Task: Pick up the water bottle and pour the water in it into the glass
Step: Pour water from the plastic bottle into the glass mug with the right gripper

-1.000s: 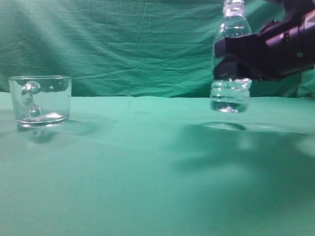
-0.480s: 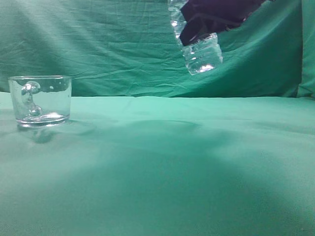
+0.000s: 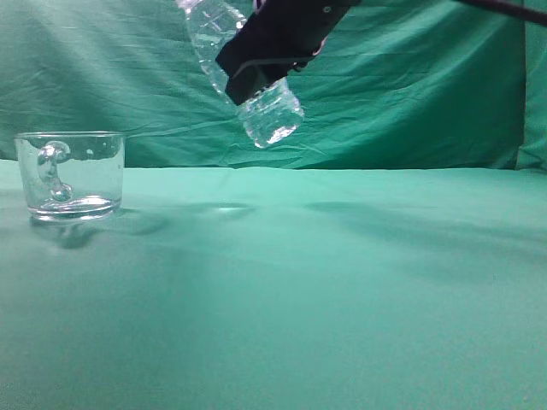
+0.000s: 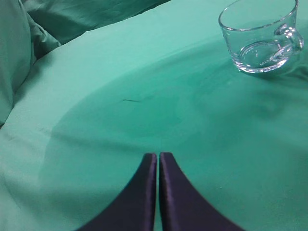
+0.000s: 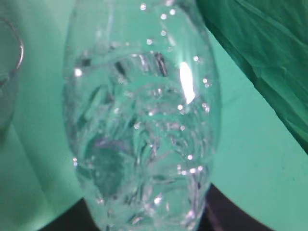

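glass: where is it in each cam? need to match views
Exterior: glass far left on the green cloth, handle facing camera.
Left wrist: glass top right, handle to the right.
Right wrist: only a rim sliver at the left edge, beside the water bottle.
Shared landmark: the green cloth.

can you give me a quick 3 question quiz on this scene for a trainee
1. True or false: the water bottle is standing on the table.
2. Which claw holds the bottle? A) left claw B) right claw C) both
3. Fill in: the bottle's neck end leans toward the ____, which stands on the left of the exterior view.

Key:
1. False. It is lifted clear of the table and tilted.
2. B. The left claw is shut on nothing, low over the cloth.
3. Glass. It sits upright, and the bottle is not yet over it.
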### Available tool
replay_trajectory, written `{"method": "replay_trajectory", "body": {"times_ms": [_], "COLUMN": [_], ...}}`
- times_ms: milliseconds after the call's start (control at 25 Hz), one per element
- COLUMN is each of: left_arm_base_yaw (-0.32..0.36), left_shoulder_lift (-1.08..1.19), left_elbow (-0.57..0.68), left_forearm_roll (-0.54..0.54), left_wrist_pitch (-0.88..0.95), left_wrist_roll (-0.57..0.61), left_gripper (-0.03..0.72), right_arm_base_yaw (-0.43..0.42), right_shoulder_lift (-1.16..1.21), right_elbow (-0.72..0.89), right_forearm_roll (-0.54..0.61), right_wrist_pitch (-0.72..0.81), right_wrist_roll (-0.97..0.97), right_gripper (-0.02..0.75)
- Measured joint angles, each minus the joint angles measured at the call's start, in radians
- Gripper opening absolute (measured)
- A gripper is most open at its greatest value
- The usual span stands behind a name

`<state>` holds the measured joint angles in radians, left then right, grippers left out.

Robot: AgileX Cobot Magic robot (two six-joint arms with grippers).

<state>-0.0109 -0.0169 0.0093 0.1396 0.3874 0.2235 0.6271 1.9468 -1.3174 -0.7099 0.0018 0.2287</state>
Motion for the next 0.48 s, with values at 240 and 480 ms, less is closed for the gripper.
{"method": "replay_trajectory", "body": {"times_ms": [240,480], "left_arm_base_yaw": [0.000,0.000], "left_shoulder_lift": [0.000,0.000], "left_elbow": [0.000,0.000], "left_forearm_roll": [0.000,0.000], "left_wrist_pitch": [0.000,0.000], "left_wrist_roll": [0.000,0.000], "left_gripper": [0.000,0.000], "right_arm_base_yaw": [0.034,0.060], "right_shoulder_lift": [0.100,0.186], "right_elbow": [-0.116,-0.238], "right_forearm_roll": [-0.089,-0.190], "right_wrist_pitch": [0.006,0.023], "right_wrist_roll": [-0.011,-0.019], "right_gripper": [0.262,0.262]}}
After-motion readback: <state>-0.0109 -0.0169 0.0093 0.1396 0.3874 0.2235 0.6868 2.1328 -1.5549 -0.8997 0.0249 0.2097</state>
